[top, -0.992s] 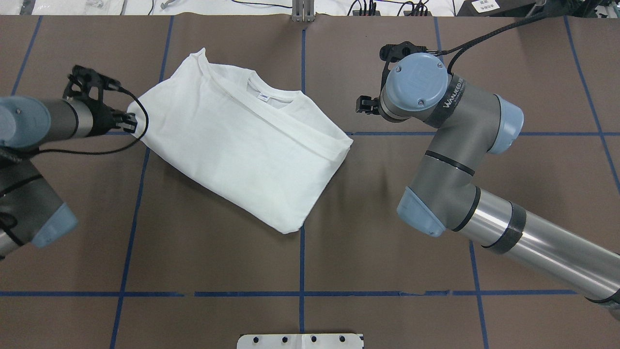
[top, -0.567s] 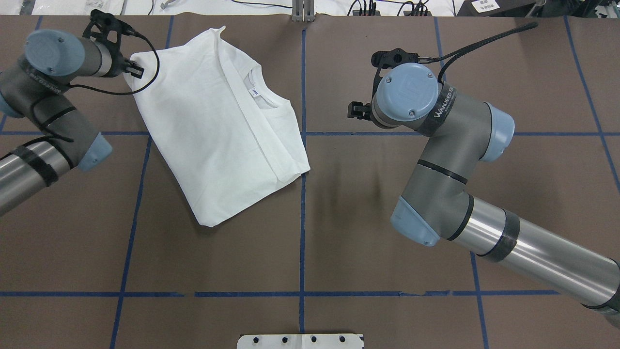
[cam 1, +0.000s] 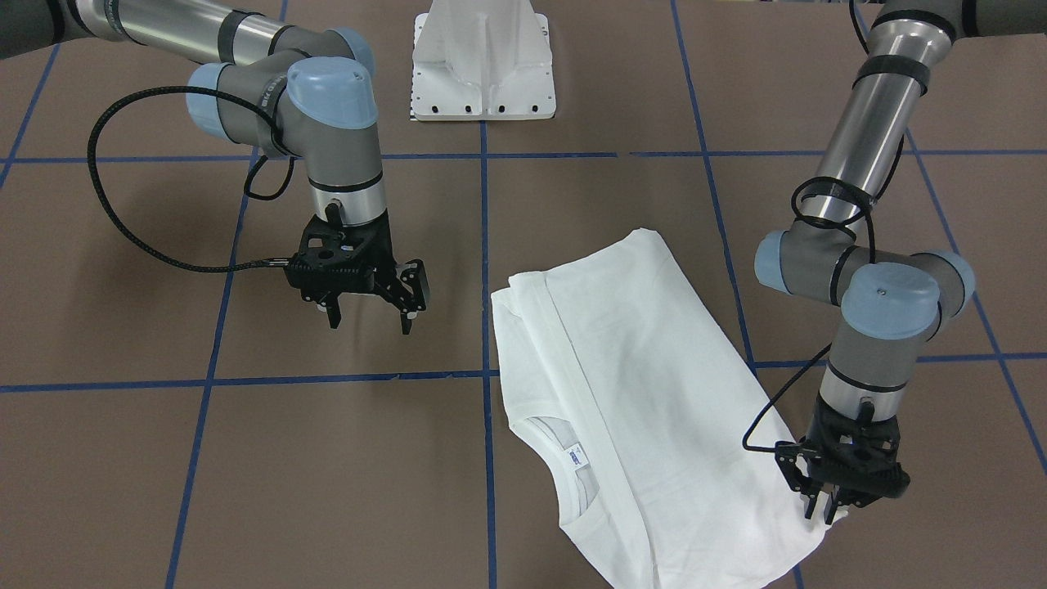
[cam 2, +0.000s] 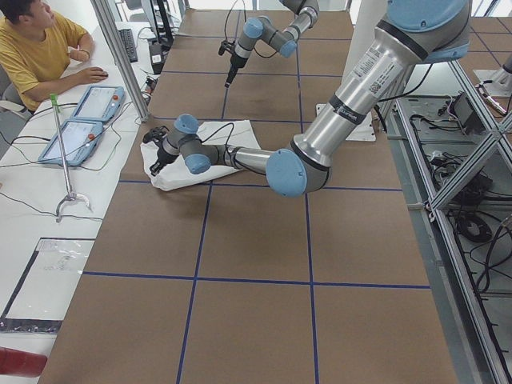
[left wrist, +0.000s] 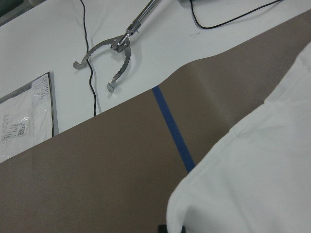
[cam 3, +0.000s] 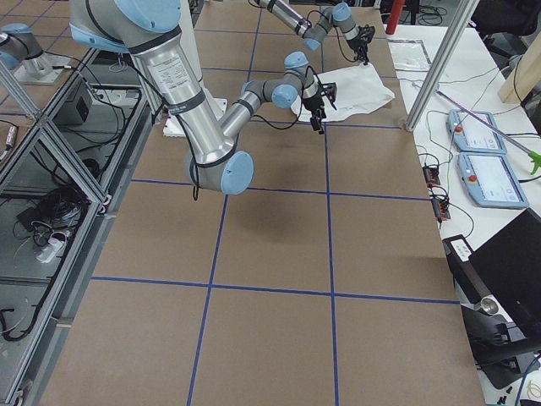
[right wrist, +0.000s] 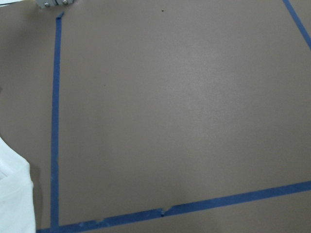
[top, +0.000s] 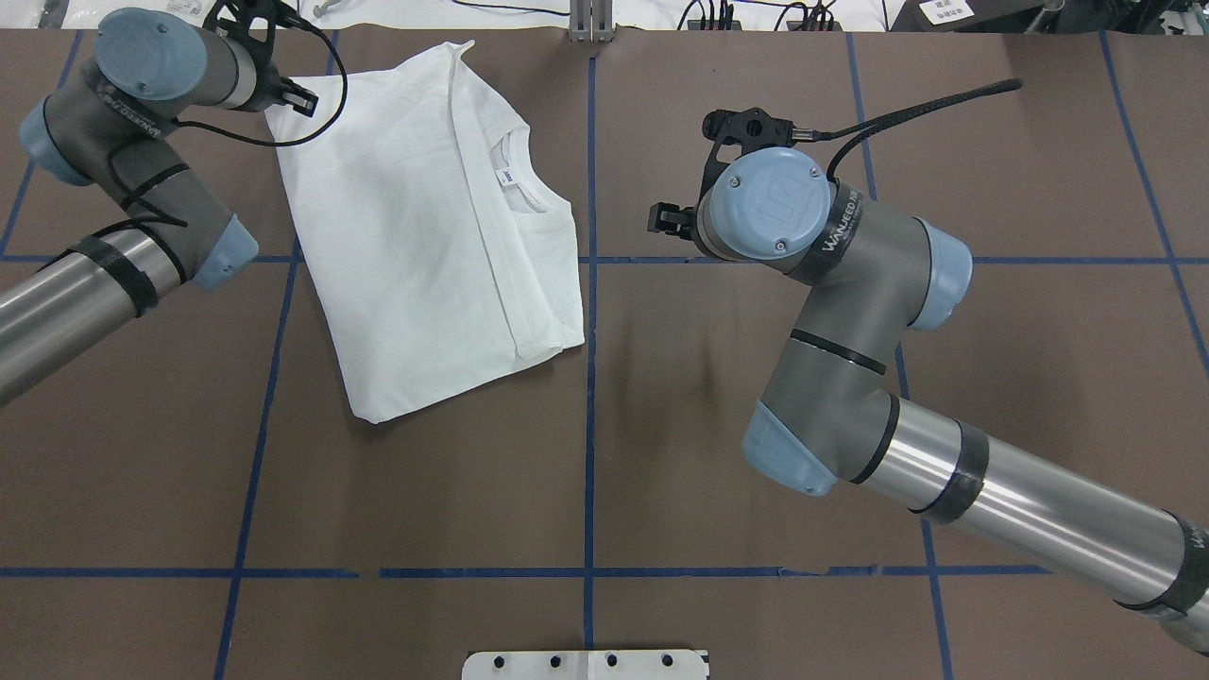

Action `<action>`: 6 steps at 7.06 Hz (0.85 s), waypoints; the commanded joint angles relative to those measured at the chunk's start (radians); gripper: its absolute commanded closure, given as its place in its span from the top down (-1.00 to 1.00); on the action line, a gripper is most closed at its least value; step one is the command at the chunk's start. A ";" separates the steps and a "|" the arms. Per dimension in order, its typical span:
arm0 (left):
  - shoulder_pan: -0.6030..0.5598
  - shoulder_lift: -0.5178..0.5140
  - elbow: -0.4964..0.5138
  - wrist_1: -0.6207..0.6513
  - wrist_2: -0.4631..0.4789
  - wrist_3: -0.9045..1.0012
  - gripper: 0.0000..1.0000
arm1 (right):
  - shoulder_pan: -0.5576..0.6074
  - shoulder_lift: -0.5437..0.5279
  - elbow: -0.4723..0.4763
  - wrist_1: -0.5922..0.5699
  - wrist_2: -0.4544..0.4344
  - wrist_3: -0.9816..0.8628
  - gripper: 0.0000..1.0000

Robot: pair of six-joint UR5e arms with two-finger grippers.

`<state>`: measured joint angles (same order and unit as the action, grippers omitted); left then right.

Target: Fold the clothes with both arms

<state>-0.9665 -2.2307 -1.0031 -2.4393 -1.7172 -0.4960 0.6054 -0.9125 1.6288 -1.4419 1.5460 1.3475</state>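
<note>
The white shirt (top: pixel 425 236) lies folded on the brown table, collar and neck label facing up (cam 1: pixel 577 456). My left gripper (cam 1: pixel 822 514) is shut on the shirt's corner at the far left of the table; in the overhead view that gripper (top: pixel 291 97) sits at the shirt's top-left corner. The left wrist view shows the shirt (left wrist: pixel 252 179) filling the lower right. My right gripper (cam 1: pixel 370 323) hangs open above bare table, to the right of the shirt and apart from it. The shirt's edge (right wrist: pixel 12 189) just enters the right wrist view.
A white metal pedestal (cam 1: pixel 483 57) stands at the robot's side of the table. Blue tape lines (top: pixel 589 425) cross the brown surface. A person (cam 2: pixel 40 40) sits at a side table with two handheld controllers (cam 2: pixel 84 120). A grabber tool (left wrist: pixel 116 53) lies past the table's far edge.
My left gripper has swung toward the far edge with the shirt corner, dragging and turning the shirt to the left. My right arm has drifted slightly left, its gripper still open.
</note>
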 commanded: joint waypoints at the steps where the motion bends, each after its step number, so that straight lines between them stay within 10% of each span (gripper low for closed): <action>1: -0.003 0.098 -0.142 0.000 -0.073 -0.007 1.00 | -0.027 0.127 -0.196 0.091 -0.079 0.172 0.96; 3: -0.004 0.143 -0.196 -0.001 -0.073 -0.016 1.00 | -0.055 0.268 -0.495 0.279 -0.138 0.223 0.91; 6: -0.004 0.177 -0.223 -0.003 -0.071 -0.084 1.00 | -0.079 0.383 -0.699 0.375 -0.178 0.214 0.75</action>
<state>-0.9710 -2.0635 -1.2207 -2.4419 -1.7891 -0.5604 0.5318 -0.5709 1.0042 -1.1121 1.3752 1.5672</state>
